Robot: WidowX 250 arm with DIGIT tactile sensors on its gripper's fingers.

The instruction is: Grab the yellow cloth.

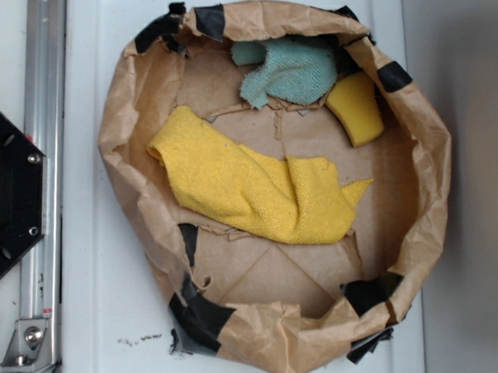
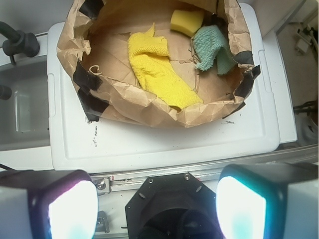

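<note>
Exterior view: a brown paper bag [image 1: 122, 148], rolled down into a shallow basin and patched with black tape, sits on a white bench [image 1: 79, 295]. The yellow cloth [image 1: 249, 186] lies across the middle of the bag floor, stretched from upper left to lower right, with a raised fold near its right end. At the far rim lie a teal cloth [image 1: 291, 73] and, just beside it, a small yellow sponge [image 1: 357, 109]; both are apart from the yellow cloth. No arm enters this view.

Wrist view: the tool [image 2: 147, 211] shows only as two bright pads at the bottom corners, wide apart with nothing between them, so it stands open. It hangs well back from the bag, over the black base of the robot [image 2: 169, 209]. The yellow cloth [image 2: 159, 69] runs toward the near wall of the bag, its lower end close under the crumpled rim.

Procedure, as judged: the approach has not begun. Carry the tool over the near rim (clear of the paper wall), centre it above the thickest fold, descend with the pads straddling that fold, then close. Keep away from the sponge, which is the same colour.
</note>
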